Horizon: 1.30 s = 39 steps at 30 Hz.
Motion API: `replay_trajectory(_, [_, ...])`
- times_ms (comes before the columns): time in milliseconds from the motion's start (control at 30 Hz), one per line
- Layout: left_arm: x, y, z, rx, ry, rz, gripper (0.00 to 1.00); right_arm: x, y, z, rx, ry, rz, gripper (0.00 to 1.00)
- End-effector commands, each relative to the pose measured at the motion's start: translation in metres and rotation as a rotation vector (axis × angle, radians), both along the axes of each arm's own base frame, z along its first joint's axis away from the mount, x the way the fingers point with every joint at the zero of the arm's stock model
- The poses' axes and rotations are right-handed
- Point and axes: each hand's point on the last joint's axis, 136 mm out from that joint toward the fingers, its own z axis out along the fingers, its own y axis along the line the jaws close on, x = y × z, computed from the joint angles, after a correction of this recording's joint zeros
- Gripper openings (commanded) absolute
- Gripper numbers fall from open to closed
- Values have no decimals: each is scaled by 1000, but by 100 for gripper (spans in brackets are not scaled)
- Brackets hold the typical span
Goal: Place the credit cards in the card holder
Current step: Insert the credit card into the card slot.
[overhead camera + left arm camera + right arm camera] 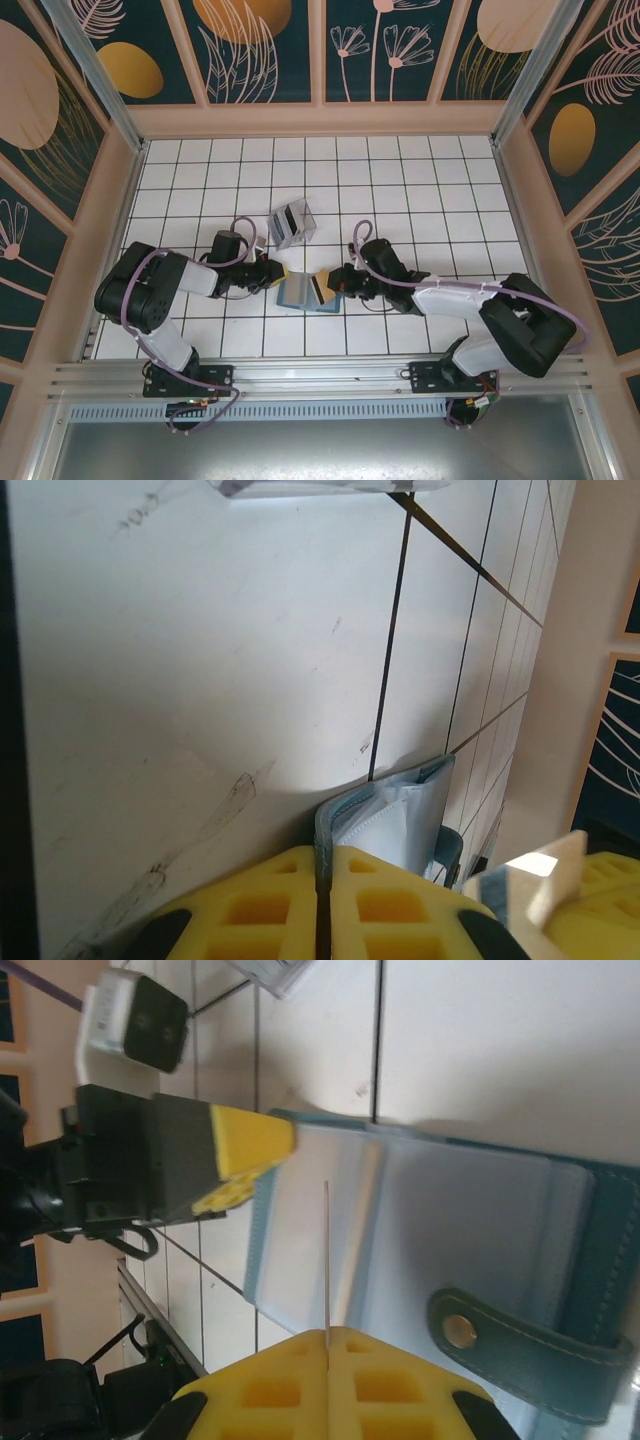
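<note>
Teal card holder (450, 1220) held open in my left gripper (322, 865), I should push the credit card (326, 1260) clamped in my right gripper (327, 1345) squarely inside.

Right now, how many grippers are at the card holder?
2. The left gripper pinches the card holder at its left edge; the right gripper holds a credit card edge-on over it.
</note>
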Motion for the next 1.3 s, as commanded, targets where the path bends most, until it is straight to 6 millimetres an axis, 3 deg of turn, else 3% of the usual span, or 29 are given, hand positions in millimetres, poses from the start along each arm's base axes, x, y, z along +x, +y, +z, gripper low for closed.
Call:
replay_trajectory(0, [-17,10,-27,86,82,8,12,-5,5,-9,58,68,31,0])
replay_trajectory(233, [-16,9,-24,79,77,5,12,-7,8,-26,60,135,41,0])
replay_trajectory(567, [-19,13,-23,105,67,-1,6,-1,5,-19,116,114,43,0])
replay_trajectory(1267, [-18,16,-27,126,75,15,5,2,4,-14,136,80,76,0])
